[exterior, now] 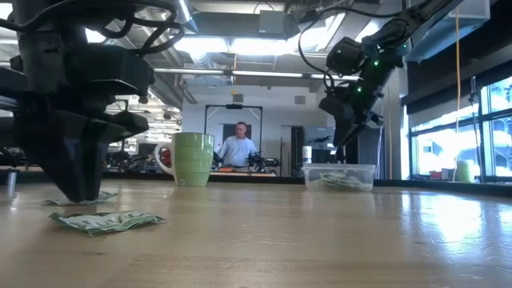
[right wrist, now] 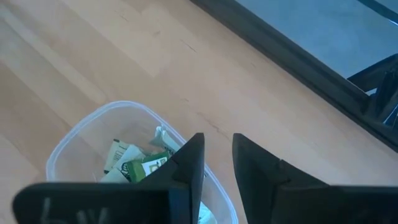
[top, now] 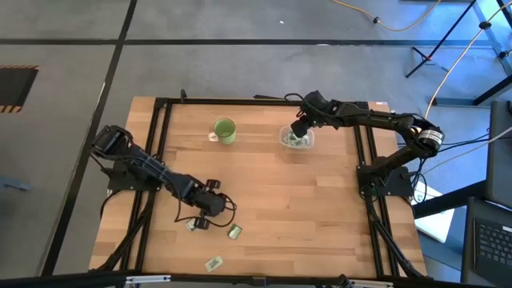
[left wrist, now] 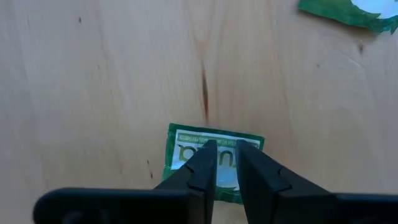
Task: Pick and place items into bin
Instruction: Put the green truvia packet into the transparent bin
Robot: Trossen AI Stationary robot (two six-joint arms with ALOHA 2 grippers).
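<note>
A green and white packet (left wrist: 214, 163) lies flat on the wooden table near its left front. My left gripper (left wrist: 226, 149) points down at it, its fingers a narrow gap apart over the packet's middle; in the low view the fingertips (exterior: 80, 194) reach table level. Two more packets (top: 234, 231) (top: 214, 262) lie loose nearby. The clear bin (top: 297, 138) stands at the far right with several packets inside (right wrist: 140, 165). My right gripper (right wrist: 217, 149) hangs above the bin's rim, open and with nothing between its fingers. My left gripper comes at the packet from above, pointing steeply down, one fingertip (left wrist: 205, 155) on each side of the packet's middle (left wrist: 226, 163). The packet lies flat on the table. Whether the tips touch it, I cannot tell.
A green mug (top: 225, 130) with a handle stands at the far middle, left of the bin. Black frame rails (top: 160, 144) run along the table's left, right and far sides. A person (exterior: 238, 148) sits in the room beyond the table.
</note>
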